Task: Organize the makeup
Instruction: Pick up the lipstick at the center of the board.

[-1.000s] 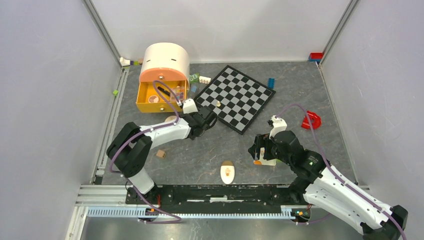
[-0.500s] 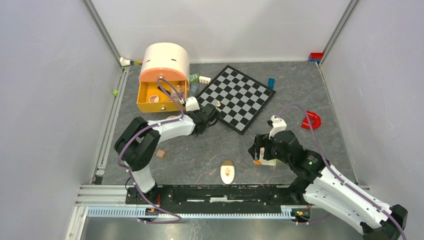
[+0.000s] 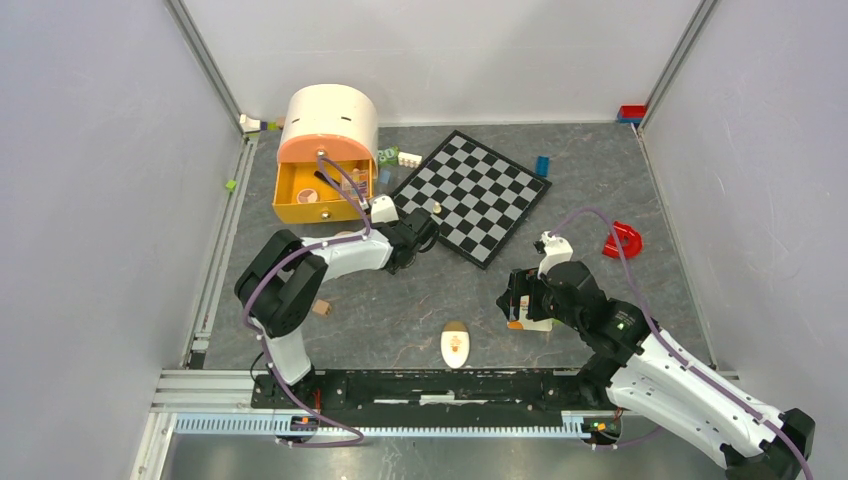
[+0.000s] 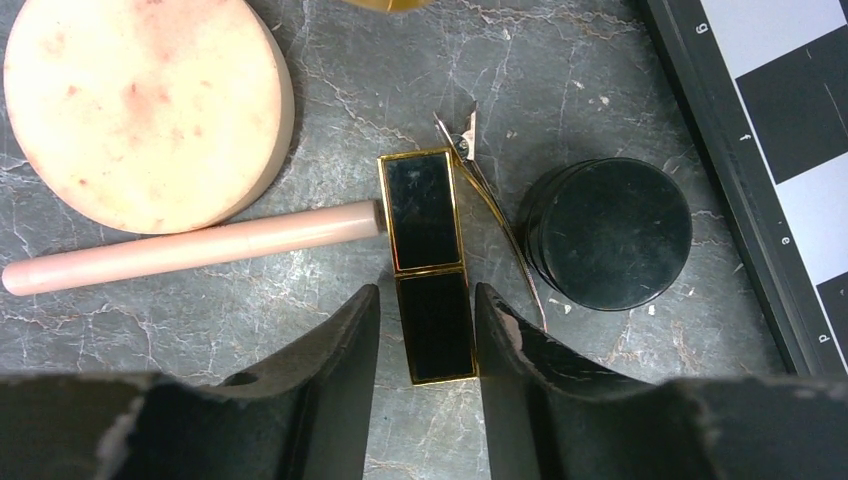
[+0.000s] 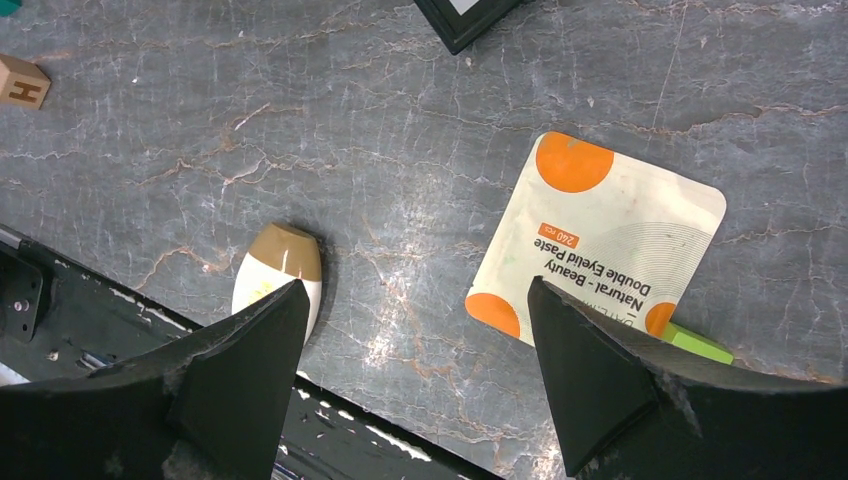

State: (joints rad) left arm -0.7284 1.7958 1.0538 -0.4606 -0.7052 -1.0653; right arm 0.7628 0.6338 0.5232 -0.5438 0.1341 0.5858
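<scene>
Grey marbled worktop [image 4: 600,60], with the left claw low over scattered cosmetics and the right one higher.
The left claw [image 4: 428,300] stands apart, straddling the near half of a black gold-edged rectangular case [image 4: 425,215], with a round peach compact [image 4: 145,110] farther ahead. The right claw [image 5: 418,290] gapes wide and holds nothing; a white-orange square sachet [image 5: 600,240] lies beside one fingertip and a cream oval tube [image 5: 280,275] beside the other.

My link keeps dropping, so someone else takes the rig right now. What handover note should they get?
Left end effector: open, straddling the black case, not yet clamped.
Right end effector: open, hovering near the sachet and oval.
Beside the case lie the compact, pink stick, tweezers and black jar.
Done: a few items sit in the yellow drawer.
To do: everything above, probably into that drawer.
</scene>
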